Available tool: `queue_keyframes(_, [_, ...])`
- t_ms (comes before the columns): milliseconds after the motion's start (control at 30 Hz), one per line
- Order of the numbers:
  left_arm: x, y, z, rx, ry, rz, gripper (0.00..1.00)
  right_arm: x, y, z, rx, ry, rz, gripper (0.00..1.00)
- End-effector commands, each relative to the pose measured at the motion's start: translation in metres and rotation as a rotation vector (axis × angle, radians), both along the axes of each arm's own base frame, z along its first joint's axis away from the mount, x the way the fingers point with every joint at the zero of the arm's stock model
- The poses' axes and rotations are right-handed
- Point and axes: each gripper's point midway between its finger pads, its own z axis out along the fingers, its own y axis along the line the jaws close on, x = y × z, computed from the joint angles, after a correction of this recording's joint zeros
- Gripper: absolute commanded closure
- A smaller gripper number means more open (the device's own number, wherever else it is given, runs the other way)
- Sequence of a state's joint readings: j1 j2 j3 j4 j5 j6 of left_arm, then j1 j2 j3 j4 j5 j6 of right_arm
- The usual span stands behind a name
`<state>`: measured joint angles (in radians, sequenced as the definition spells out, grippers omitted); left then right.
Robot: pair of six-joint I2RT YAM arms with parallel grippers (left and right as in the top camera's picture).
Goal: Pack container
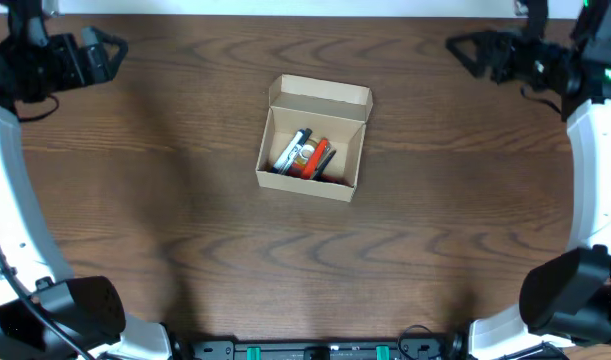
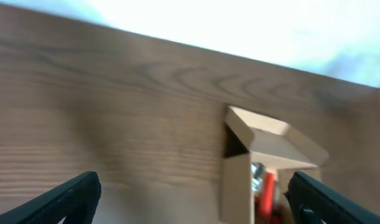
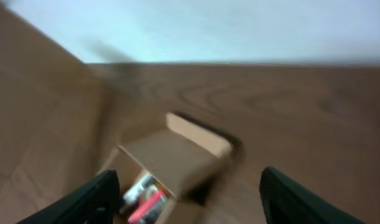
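Note:
The tan cardboard container (image 1: 310,185) sits at the middle of the wooden table with its flap lid (image 1: 321,98) open toward the far side. Inside lie markers, red, orange and black (image 1: 307,157). The container also shows blurred in the left wrist view (image 2: 239,180) and the right wrist view (image 3: 171,158). My left gripper (image 1: 113,52) is open and empty at the far left corner. My right gripper (image 1: 463,48) is open and empty at the far right corner. Both are well away from the container.
The wooden table (image 1: 165,230) runs to a pale far edge (image 1: 285,8). The white arm links and black bases stand along the left side (image 1: 25,220) and right side (image 1: 590,200).

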<state>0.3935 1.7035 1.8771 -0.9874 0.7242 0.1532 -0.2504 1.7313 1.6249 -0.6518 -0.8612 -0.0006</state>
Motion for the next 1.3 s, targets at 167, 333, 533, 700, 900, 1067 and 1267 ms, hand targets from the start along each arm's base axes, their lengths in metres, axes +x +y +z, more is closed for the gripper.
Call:
queue_keyframes(167, [-0.005, -0.039, -0.031, -0.383, -0.021, -0.171, 0.05, -0.017, -0.011, -0.082, 0.171, 0.2, -0.07, 0.32])
queue_keyframes(333, [-0.012, -0.058, -0.027, -0.534, -0.089, -0.299, 0.05, -0.022, -0.004, -0.1, 0.162, 0.232, -0.072, 0.48])
queue_keyframes(533, [-0.018, -0.062, -0.054, -0.62, -0.034, -0.308, 0.05, -0.021, -0.002, -0.122, 0.234, 0.284, -0.145, 0.55])
queue_keyframes(700, [-0.016, -0.066, -0.081, -0.74, -0.003, -0.349, 0.05, -0.03, 0.006, -0.146, 0.264, 0.324, -0.156, 0.67])
queue_keyframes(900, [-0.007, -0.075, -0.109, -0.835, 0.048, -0.385, 0.0, -0.04, 0.026, -0.163, 0.246, 0.37, -0.134, 0.99])
queue_keyframes(1067, [-0.004, -0.091, -0.123, -0.866, 0.086, -0.423, 0.04, -0.039, 0.044, -0.168, 0.213, 0.389, -0.131, 0.99])
queue_keyframes(1267, [-0.005, -0.117, -0.133, -0.879, 0.136, -0.472, 0.14, -0.034, 0.064, -0.168, 0.205, 0.382, -0.114, 0.99])
